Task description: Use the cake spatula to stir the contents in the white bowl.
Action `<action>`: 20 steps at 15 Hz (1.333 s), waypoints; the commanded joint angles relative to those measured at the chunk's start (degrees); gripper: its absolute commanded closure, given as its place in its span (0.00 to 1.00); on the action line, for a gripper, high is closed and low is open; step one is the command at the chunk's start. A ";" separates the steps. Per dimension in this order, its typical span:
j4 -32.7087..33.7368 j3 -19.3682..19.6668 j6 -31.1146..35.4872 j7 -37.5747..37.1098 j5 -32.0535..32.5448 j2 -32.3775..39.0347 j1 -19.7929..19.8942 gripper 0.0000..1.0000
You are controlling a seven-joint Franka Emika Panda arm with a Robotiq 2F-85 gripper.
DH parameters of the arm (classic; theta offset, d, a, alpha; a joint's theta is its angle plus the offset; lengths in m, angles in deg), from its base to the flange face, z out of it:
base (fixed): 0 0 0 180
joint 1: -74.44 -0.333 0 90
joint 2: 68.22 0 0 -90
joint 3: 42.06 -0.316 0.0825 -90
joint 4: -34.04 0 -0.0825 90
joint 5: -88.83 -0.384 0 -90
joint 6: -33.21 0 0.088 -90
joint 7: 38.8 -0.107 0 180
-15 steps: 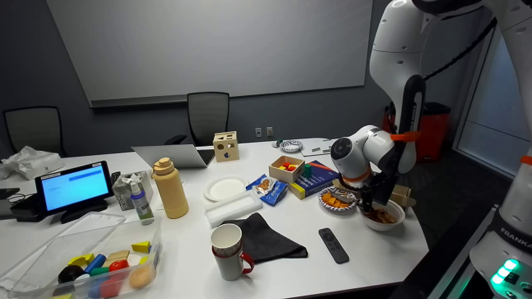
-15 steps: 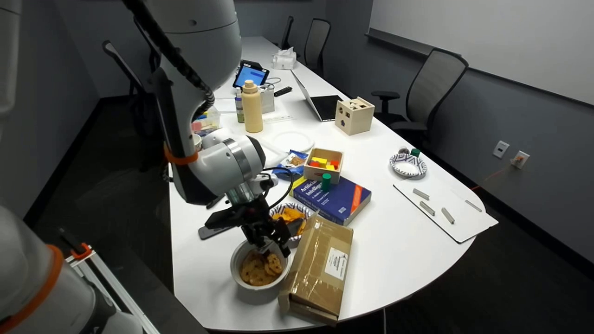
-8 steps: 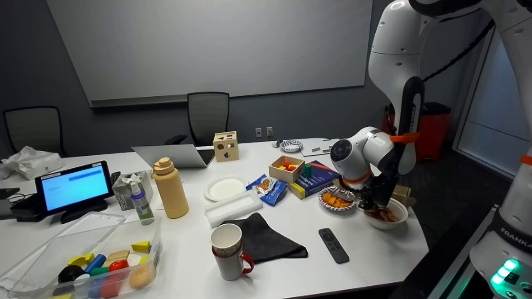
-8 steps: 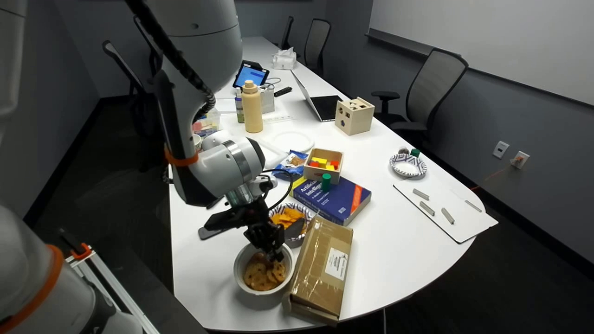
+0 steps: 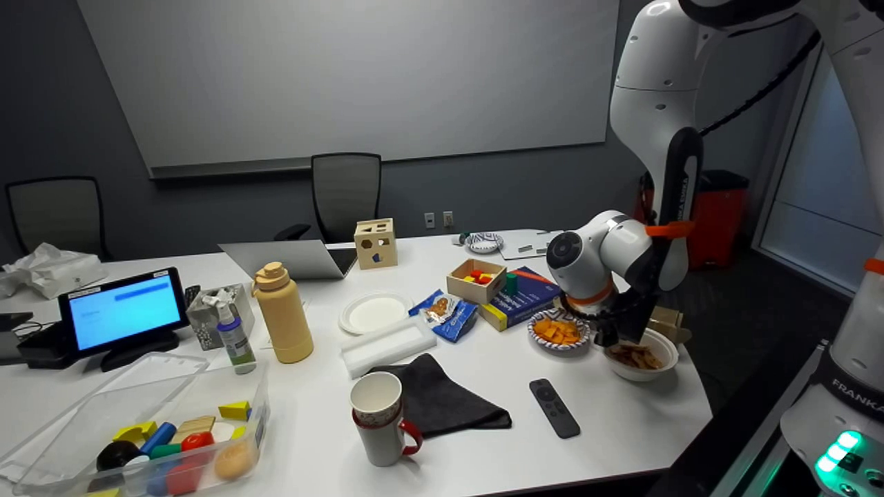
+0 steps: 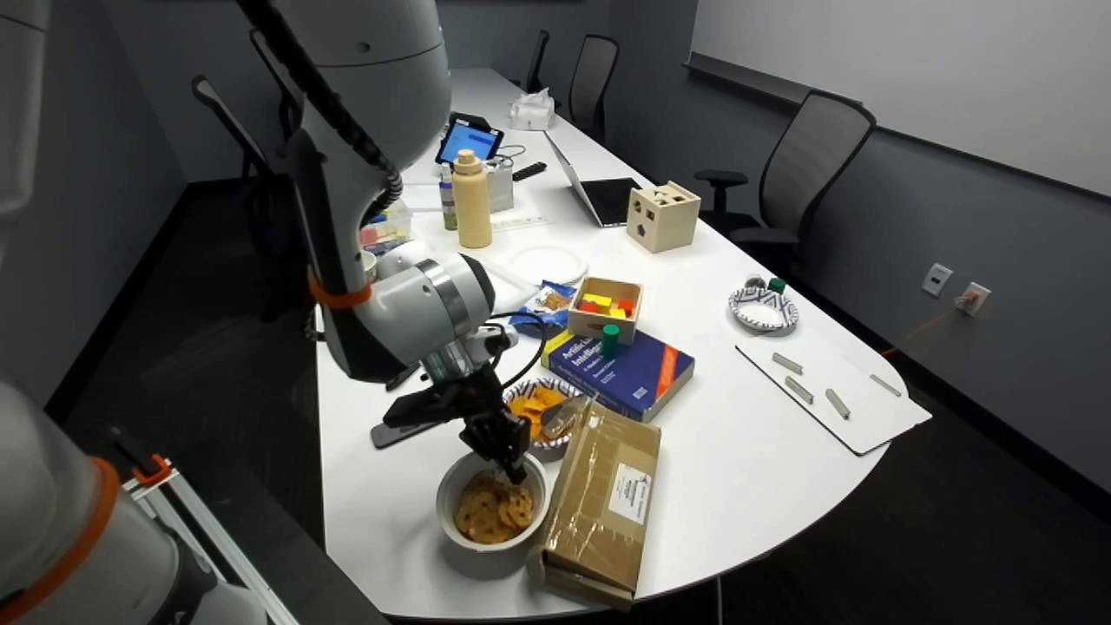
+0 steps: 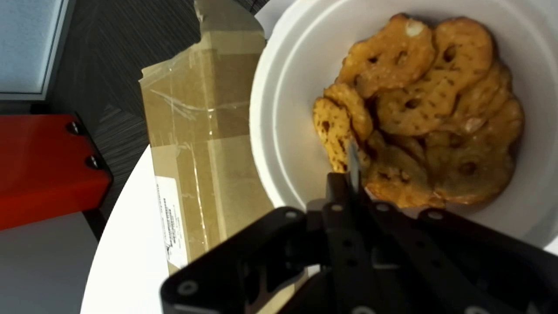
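Observation:
The white bowl (image 7: pixel 279 87), with brown-orange crackers in it, stands near the table's end in both exterior views. My gripper (image 7: pixel 352 181) is over the bowl's rim and shut on the cake spatula. A thin silver end of the spatula (image 7: pixel 354 163) pokes out between the fingertips, above the crackers. In an exterior view the blade of the cake spatula (image 6: pixel 564 415) reaches over the smaller patterned bowl of orange chips, on the far side of the gripper (image 6: pixel 516 473). Most of the part between the fingers is hidden.
A cardboard box (image 6: pixel 599 503) stands right beside the white bowl. The smaller patterned bowl (image 5: pixel 558 330) is close by, with a blue book (image 6: pixel 625 373) and a wooden box of blocks (image 5: pixel 476 279) behind it. A black remote (image 5: pixel 554 408) lies nearer the table's front.
The jaws have come together on the spatula. Its blade has turned and now looks lighter and more on edge. The white bowl has shifted slightly.

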 commanded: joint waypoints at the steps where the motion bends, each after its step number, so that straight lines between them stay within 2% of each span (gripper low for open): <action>1: 0.08 -0.48 -1.07 1.61 -1.80 -0.65 -0.13 0.99; 4: -1.31 -1.62 -1.43 7.98 -7.69 -2.90 0.58 0.99; 10: -3.07 -3.61 -3.36 27.91 -27.82 -10.95 0.37 0.99; 12: -3.71 -4.48 -5.11 35.75 -36.29 -14.53 0.16 0.99; 13: -4.03 -7.55 -6.81 40.40 -40.79 -16.18 2.77 0.99; 15: -5.32 -10.41 -11.88 48.83 -50.07 -20.48 3.65 0.99; 16: -5.57 -8.46 -14.48 53.02 -54.91 -22.63 0.79 0.99; 17: -5.83 -8.57 -18.61 56.27 -59.21 -25.11 0.21 0.99; 20: -5.86 -7.59 -30.77 61.50 -65.55 -32.41 -1.15 0.99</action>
